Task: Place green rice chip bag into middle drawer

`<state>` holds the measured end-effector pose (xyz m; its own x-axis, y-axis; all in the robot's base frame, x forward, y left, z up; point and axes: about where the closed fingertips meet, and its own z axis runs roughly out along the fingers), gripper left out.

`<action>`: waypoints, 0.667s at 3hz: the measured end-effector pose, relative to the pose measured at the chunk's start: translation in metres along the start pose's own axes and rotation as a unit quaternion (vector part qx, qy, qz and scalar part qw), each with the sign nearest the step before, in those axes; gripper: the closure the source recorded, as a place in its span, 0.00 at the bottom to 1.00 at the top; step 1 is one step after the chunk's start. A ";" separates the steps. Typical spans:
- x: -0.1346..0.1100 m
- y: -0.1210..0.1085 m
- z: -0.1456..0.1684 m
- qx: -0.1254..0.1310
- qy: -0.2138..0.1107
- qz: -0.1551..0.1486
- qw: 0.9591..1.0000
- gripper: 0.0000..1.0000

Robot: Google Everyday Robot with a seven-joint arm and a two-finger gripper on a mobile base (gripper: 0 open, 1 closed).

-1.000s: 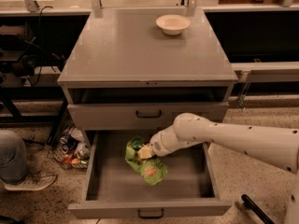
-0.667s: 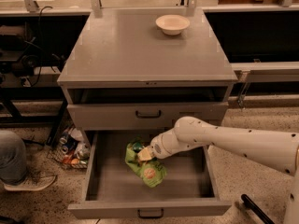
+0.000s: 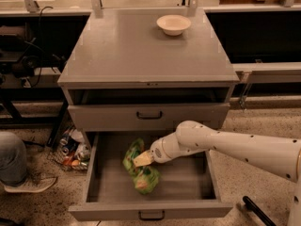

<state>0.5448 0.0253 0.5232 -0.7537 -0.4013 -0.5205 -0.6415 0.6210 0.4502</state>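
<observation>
The green rice chip bag lies inside the open middle drawer, left of centre on its grey floor. The drawer is pulled out towards me, with its small handle on the front. My gripper reaches in from the right on the white arm. Its tan tip rests on the middle of the bag. The part of the bag under the gripper is hidden.
A white bowl stands on the cabinet top at the back right. A closed grey drawer with a black handle sits above the open one. Cans and clutter and a person's shoe lie on the floor at left.
The gripper has shifted very slightly down and left on the bag. The bag has shifted slightly left and changed shape; the drawer stands as before.
</observation>
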 end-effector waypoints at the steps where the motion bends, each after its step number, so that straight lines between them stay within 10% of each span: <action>1: 0.012 0.001 -0.009 0.005 -0.001 0.012 1.000 0.00; 2: 0.039 -0.010 -0.049 0.037 -0.003 0.036 0.999 0.00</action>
<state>0.5152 -0.0299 0.5344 -0.7969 -0.3497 -0.4926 -0.5729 0.6963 0.4325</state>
